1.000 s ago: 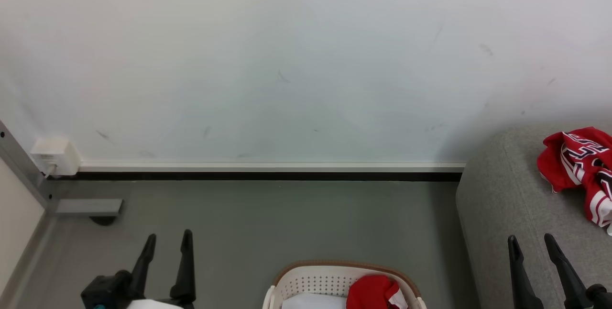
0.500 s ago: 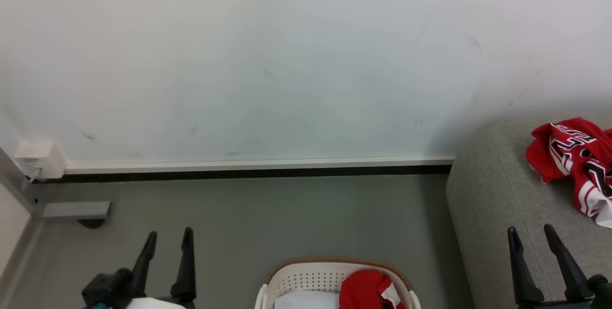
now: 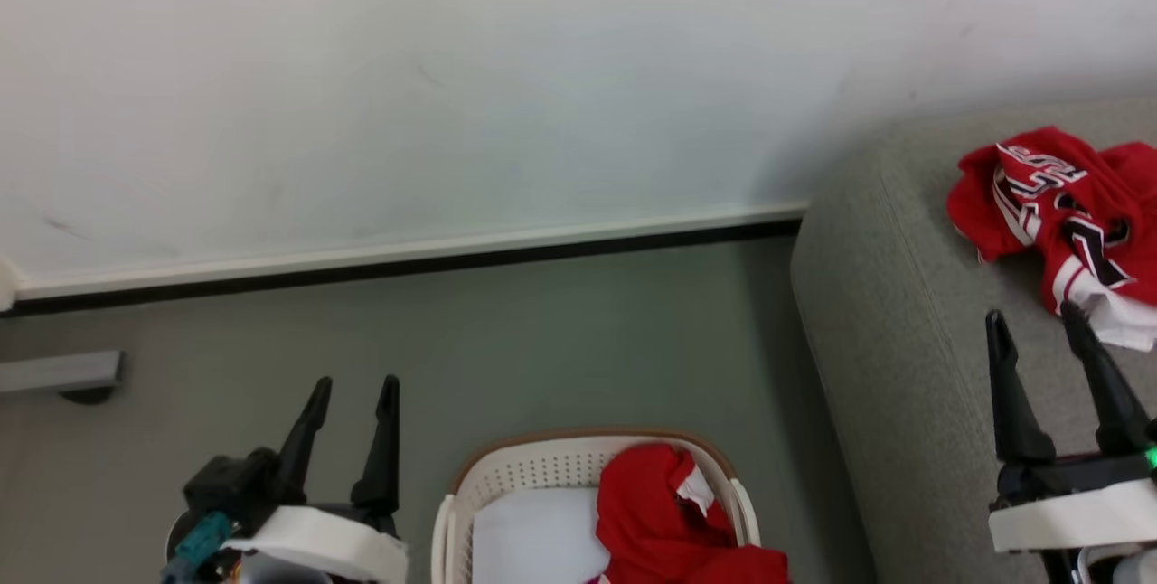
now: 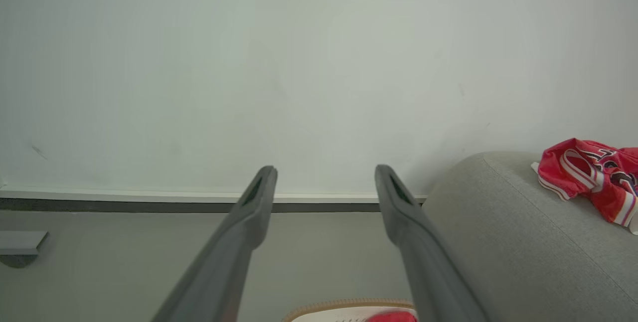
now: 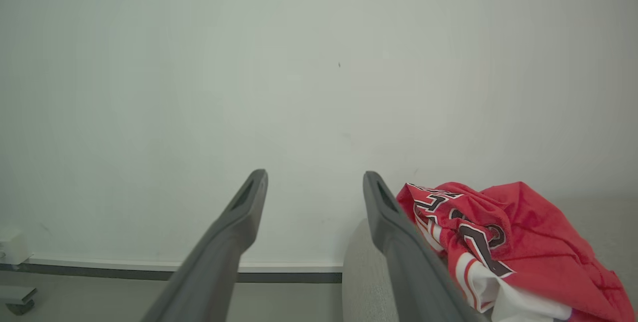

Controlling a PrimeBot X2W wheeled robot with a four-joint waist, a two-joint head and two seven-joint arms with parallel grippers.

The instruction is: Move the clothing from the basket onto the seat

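At the far left of the head view a grey bracket (image 3: 59, 372) is seen low on the floor (image 3: 587, 331), beneath the pale wall (image 3: 452, 69) and its skirting board (image 3: 407, 254). The left gripper (image 3: 357, 381) is held at the lower left, above the floor and just left of the basket (image 3: 542, 468). Its two dark fingers are spread apart and nothing is caught between them.

The basket is set on the floor at the bottom centre, cut off by the lower edge. A crumpled red garment (image 3: 655, 521) with white trim is piled in its right half and spills over the near right rim. A white area is seen in its left half; whether it is cloth or the basket's bottom cannot be told.

To the right, the seat (image 3: 904, 340) is placed just beside the basket. A lettered garment (image 3: 1058, 204), red with white stripes and black-and-white lettering, is bunched on the seat's top. The right gripper (image 3: 1032, 313) is held over the seat with its fingers spread wide and empty. Its tips are near the garment's white hem, and contact cannot be judged. In the right wrist view the garment is seen just right of the right finger
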